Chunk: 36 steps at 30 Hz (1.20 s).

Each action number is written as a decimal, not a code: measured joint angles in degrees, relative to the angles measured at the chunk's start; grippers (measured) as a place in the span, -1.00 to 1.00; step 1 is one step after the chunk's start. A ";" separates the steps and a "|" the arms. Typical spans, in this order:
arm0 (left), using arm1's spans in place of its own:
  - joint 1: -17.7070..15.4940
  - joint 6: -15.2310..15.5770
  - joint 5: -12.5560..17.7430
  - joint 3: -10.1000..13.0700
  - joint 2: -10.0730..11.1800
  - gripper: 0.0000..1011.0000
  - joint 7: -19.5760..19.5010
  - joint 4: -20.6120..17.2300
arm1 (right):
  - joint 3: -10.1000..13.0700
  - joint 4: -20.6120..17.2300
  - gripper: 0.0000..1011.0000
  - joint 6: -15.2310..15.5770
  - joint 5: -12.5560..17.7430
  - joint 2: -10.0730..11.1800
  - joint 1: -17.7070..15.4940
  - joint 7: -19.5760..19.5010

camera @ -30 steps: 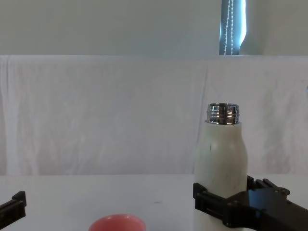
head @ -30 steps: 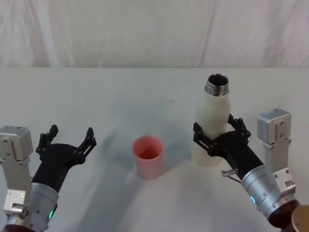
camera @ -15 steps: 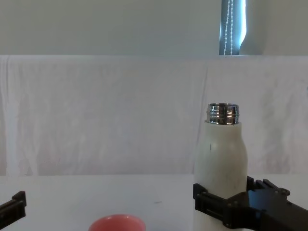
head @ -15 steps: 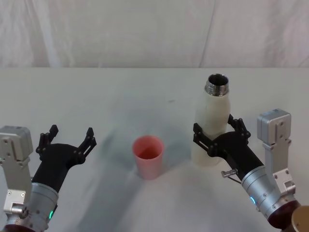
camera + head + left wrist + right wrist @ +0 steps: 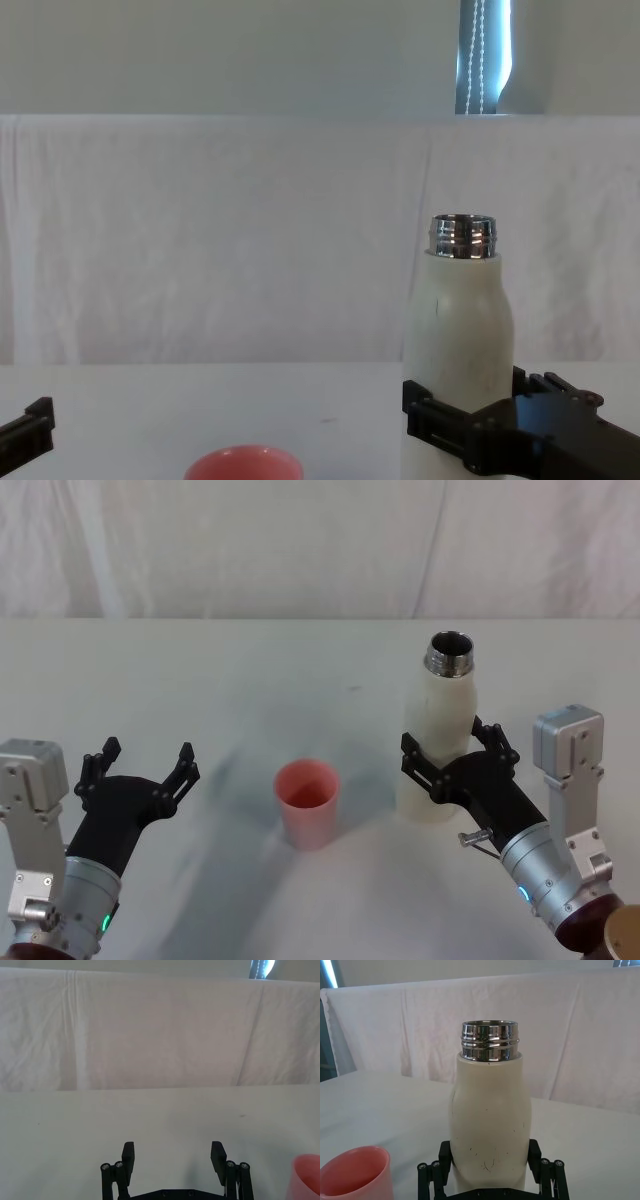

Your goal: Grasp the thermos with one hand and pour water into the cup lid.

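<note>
One tall cream-white matte thermos (image 5: pixel 440 742) with a shiny threaded steel neck stands upright right of centre in the head view, its mouth uncapped and open to the ceiling, which suits pouring once it is lifted and tipped. The right gripper (image 5: pixel 457 760) comes in from the lower right of that frame, and its black fingers (image 5: pixel 434 1169) sit one on each side of the bottle's lower body, pressed against it in the right wrist view, so it looks clamped on the thermos low down, probably to leave the neck free to swing over. Left of the bottle, near the frame's lower middle and clearly apart from it, stands the small salmon-pink round cup lid (image 5: pixel 307 804), upright with its rim clear, well placed to receive the stream. Farther out, at the lower left, the left gripper (image 5: pixel 139 767) hangs above the bare white table (image 5: pixel 250 680) with its fingers spread wide and nothing between them, apparently idle.
</note>
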 joint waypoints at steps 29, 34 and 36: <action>0.00 0.00 0.00 0.00 0.00 0.98 0.00 0.00 | -0.24 -1.25 0.87 -0.16 -0.98 2.22 1.70 1.45; 0.00 0.00 0.00 0.00 0.00 0.98 0.00 0.00 | -0.19 -1.60 0.87 0.23 -1.08 2.87 2.57 1.81; 0.00 0.00 0.00 0.01 0.00 0.98 0.00 0.00 | -0.20 -1.71 0.87 0.46 -1.24 3.15 2.96 1.89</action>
